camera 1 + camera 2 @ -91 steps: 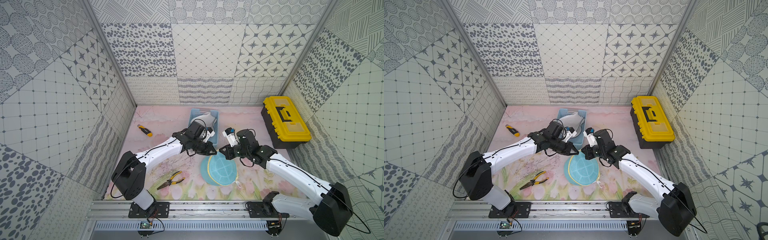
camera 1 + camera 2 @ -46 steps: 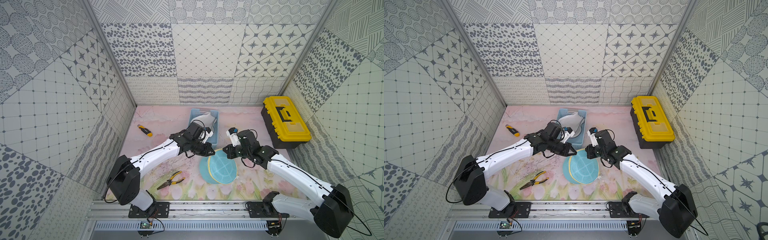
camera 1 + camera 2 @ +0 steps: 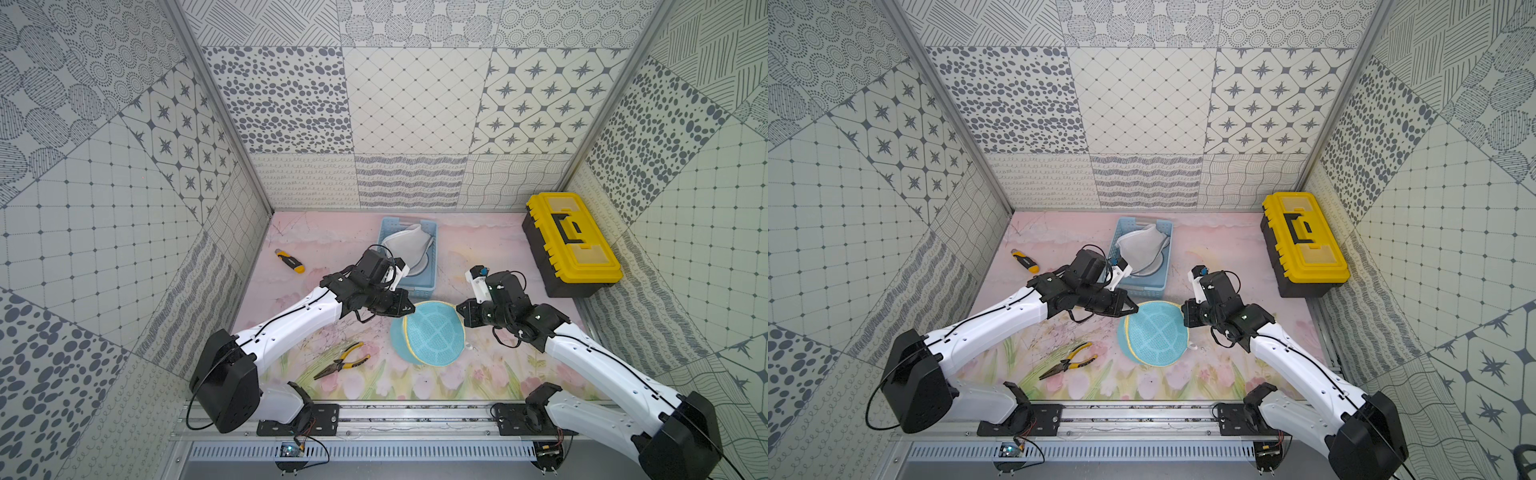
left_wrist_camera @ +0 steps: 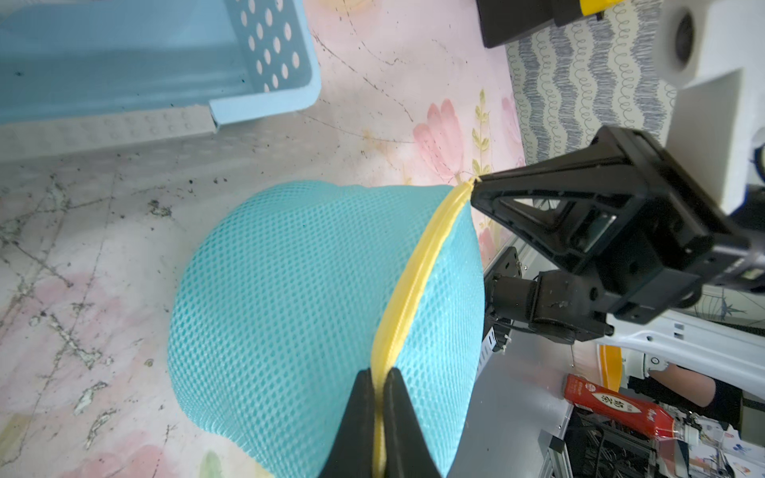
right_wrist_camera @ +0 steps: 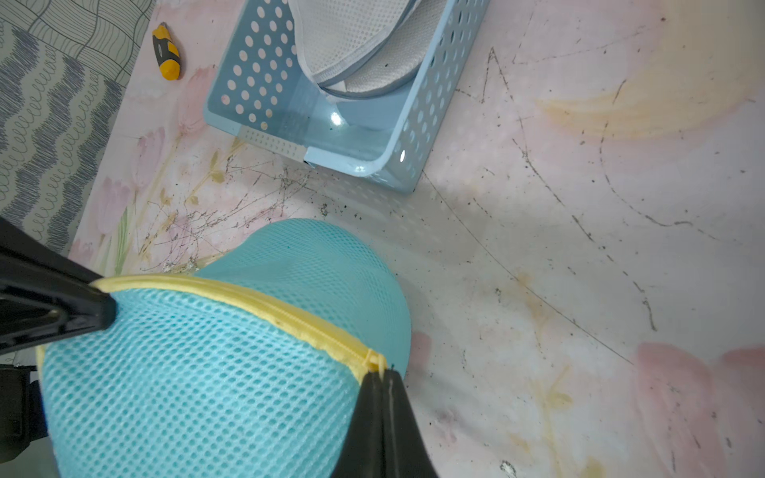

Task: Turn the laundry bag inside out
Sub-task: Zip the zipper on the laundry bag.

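The laundry bag is turquoise mesh with a yellow zip edge. It hangs as a dome between my two grippers, with its lower part on the mat. My left gripper is shut on the yellow edge at the bag's left end. In the left wrist view the trim runs from between my left gripper's jaws across the bag. My right gripper is shut on the zip's other end, over the mesh of the bag.
A blue perforated basket stands just behind the bag and holds a white mesh bag. A yellow and black toolbox is at the back right. Pliers lie front left, and a yellow utility knife lies far left.
Both grippers have drawn a little apart while keeping their grip, and the yellow edge now runs taut between them. The bag has kept much the same dome shape.
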Motion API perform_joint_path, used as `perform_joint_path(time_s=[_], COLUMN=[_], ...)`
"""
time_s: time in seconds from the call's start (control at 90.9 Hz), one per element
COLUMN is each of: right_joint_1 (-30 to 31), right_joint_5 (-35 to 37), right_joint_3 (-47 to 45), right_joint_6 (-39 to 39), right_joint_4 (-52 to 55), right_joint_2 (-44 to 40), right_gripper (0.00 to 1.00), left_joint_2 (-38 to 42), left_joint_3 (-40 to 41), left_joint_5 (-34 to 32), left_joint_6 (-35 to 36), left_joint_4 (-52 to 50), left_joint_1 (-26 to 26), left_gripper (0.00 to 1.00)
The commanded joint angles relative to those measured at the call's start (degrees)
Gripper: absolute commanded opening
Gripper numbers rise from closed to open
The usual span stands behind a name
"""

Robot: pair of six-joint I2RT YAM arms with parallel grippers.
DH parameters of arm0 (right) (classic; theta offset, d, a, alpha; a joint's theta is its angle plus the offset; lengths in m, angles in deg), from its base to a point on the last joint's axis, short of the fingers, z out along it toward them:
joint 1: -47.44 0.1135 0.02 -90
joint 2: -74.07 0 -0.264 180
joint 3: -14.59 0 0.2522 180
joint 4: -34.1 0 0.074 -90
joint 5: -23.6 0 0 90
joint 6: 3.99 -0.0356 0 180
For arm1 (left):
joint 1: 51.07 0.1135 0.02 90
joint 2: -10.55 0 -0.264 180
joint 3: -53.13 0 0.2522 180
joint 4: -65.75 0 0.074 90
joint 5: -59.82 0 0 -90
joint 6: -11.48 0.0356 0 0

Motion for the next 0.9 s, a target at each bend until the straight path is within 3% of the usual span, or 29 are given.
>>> perform_joint_path(time_s=[0.0,0.066,0.121,0.176,0.33,0.55,0.715,0.891], right_joint_1=[-1.22,-1.15,-1.15,-1.10,-0.77,0.17,0.68,1.54], right_joint_5=[0.62,-2.32,-5.03,-6.96,-10.61,-12.08,-12.18,-12.07], right_joint_3=[2.10,2.81,3.39,3.87,4.95,6.51,7.14,7.41], right_joint_6=[2.75,4.29,5.42,6.06,7.37,8.34,8.27,8.11], right_joint_4=[-1.58,-3.36,-4.42,-5.08,-6.19,-6.44,-6.22,-6.40], right_joint_2=[1.67,2.22,2.73,3.09,4.73,6.19,6.84,7.52], right_gripper=[0.00,0.00,0.00,0.00,0.00,0.00,0.00,0.00], left_joint_2=[-0.20,-0.55,0.01,1.47,5.19,-6.18,-12.30,-13.01], left_joint_3=[0.00,0.46,0.58,0.68,1.77,-1.60,-5.13,-6.63], left_joint_5=[7.98,9.45,8.08,6.23,3.98,10.82,13.76,12.06], left_joint_6=[3.89,4.18,4.08,3.54,-0.55,-5.72,-4.82,-1.55], left_joint_4=[-16.99,-19.75,-20.11,-18.80,-4.89,17.33,18.35,13.50], left_joint_1=[-0.76,-0.82,-0.75,-0.40,2.08,2.04,1.02,-0.78], left_gripper=[0.01,0.17,0.39,0.51,0.63,0.62,0.59,0.43])
